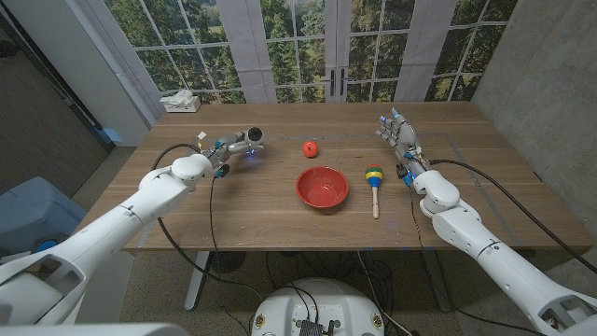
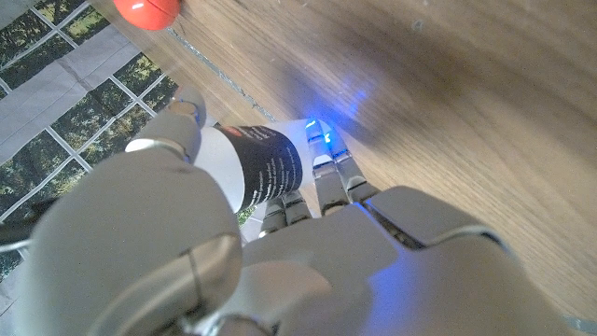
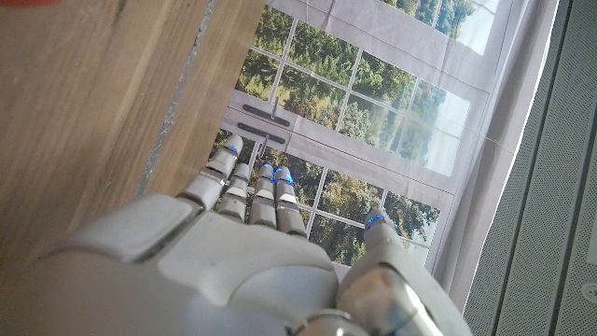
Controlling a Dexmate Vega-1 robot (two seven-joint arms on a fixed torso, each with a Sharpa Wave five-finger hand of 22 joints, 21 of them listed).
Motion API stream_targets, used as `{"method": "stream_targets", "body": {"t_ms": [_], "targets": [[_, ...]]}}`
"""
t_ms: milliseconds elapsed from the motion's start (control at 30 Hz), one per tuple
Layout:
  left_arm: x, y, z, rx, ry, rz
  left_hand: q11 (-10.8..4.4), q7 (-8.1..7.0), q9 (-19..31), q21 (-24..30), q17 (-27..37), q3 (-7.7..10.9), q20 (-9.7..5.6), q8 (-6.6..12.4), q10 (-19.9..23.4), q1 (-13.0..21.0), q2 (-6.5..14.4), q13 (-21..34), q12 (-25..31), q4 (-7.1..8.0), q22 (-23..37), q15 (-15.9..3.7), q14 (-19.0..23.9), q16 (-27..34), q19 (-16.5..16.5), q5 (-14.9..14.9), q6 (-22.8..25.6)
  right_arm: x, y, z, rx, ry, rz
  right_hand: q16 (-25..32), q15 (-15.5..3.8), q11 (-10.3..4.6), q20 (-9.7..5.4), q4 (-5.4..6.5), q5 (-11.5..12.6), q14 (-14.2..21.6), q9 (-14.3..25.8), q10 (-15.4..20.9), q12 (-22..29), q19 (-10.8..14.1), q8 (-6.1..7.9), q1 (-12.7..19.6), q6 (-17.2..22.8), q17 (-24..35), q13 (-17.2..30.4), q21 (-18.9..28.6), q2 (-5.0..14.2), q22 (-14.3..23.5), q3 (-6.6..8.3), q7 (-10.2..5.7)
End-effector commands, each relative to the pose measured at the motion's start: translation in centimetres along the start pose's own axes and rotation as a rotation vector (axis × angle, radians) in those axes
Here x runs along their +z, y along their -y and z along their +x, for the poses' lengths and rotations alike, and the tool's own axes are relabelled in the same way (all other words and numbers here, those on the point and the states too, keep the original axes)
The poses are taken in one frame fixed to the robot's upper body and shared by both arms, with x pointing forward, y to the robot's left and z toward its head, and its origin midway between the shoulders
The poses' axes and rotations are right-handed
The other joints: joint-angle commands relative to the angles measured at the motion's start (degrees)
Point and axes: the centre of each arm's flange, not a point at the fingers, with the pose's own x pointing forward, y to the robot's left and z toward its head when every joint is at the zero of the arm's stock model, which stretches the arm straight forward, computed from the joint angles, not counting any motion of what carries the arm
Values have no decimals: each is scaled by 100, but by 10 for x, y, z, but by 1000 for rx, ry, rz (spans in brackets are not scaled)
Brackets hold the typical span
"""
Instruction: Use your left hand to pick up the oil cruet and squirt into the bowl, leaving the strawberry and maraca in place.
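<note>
While the left hand (image 1: pixel 227 147) grasps the white, black-labelled oil cruet (image 2: pixel 254 169) at upper left, lift steadily toward the round red bowl (image 1: pixel 322 188); right hand (image 1: pixel 401 136) released.

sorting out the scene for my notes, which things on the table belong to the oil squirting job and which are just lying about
Part of the job:
- oil cruet, gripped by the left hand, its fingers around it
- red bowl, the target

Just lying about:
- strawberry and maraca, to be left in place
- white tissue box at the far left corner
- right hand, holding nothing
</note>
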Motion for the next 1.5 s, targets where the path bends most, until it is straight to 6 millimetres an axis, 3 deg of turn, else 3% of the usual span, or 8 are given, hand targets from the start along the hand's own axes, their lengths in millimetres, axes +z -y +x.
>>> {"method": "stream_targets", "body": {"t_ms": [33, 367, 500, 633, 1033, 1200, 1300, 1500], "targets": [[2, -4, -3, 18, 31, 28, 121, -44, -20, -401, -77, -199, 43, 5, -452, -113, -70, -40, 7, 30, 22, -860, -1956, -87, -382, 44, -450, 0, -3, 5, 4, -1, -3, -10, 24, -5, 11, -40, 8, 38, 13, 36, -16, 14, 11, -49, 70, -1, 27, -23, 19, 10, 25, 1], [8, -8, -8, 41, 87, 46, 242, -370, -45, -1807, -92, -816, 151, 28, -2339, -795, -102, -107, -18, 185, 44, -550, -3829, -96, -1576, 113, -1626, 2, -3, 9, 7, 2, -2, -13, 21, -8, 10, -42, 8, 37, 13, 34, -17, 15, 6, -52, 61, -1, 27, -23, 22, 10, 24, 2], [10, -8, -9, 34, 104, 45, 307, -412, -41, -2334, -85, -962, 195, -25, -2982, -1080, -78, -111, -8, 257, 62, -352, -4547, -106, -2250, 145, -2123, 2, -3, 8, 7, 5, -5, -14, 22, -8, 12, -43, 9, 37, 13, 32, -18, 13, 6, -53, 61, -1, 27, -25, 23, 10, 23, 1], [13, -8, -11, 38, 123, 34, 361, -420, -38, -2623, -81, -1044, 274, -48, -3514, -1264, -27, -111, -27, 307, 78, -314, -4995, -81, -2560, 168, -2614, 2, -2, 7, 6, 4, -4, -15, 18, 3, 12, -43, 9, 36, 13, 30, -19, 14, 5, -54, 59, -1, 27, -25, 23, 10, 22, 3], [24, -13, -22, 41, 254, -19, 298, -496, -45, -2986, -67, -1238, 189, 27, -3750, -1878, 113, -119, 53, 576, 94, -439, -5550, -73, -3004, 154, -2754, 3, -3, 7, 9, 12, -3, -19, 26, -1, 13, -45, 8, 35, 13, 28, -21, 14, 4, -61, 61, -1, 27, -26, 19, 10, 17, 1], [30, -14, -28, 56, 323, -84, 208, -513, -54, -3015, -78, -1285, 90, 110, -3721, -2137, 240, -131, 90, 691, 96, -542, -5514, -11, -2882, 152, -2521, 4, -3, 7, 10, 16, -5, -21, 19, 32, 7, -46, 8, 35, 13, 49, -13, 13, 13, -66, 85, -1, 28, -27, 17, 10, 14, 114], [32, -13, -32, 53, 350, -118, 110, -727, -64, -3027, -89, -1316, 75, 133, -3689, -2282, 298, -143, 101, 739, 95, -621, -5434, 16, -2760, 168, -2372, 4, -3, 6, 8, 20, -8, -24, 16, 40, -7, -47, 8, 30, 13, 52, -12, 20, 10, -68, 81, -1, 28, -24, 16, 10, 12, 124], [31, -11, -38, 25, 398, -212, -112, -461, -103, -3114, -111, -1387, -72, 236, -3059, -2747, 526, -182, 214, 884, 83, -855, -5066, 46, -2388, 249, -1592, 4, -1, 6, 8, 24, 0, -21, 29, 54, 8, -34, 7, 40, 12, 61, -9, 23, 13, -91, 93, 2, 28, -24, 9, 10, 0, 126]]}}
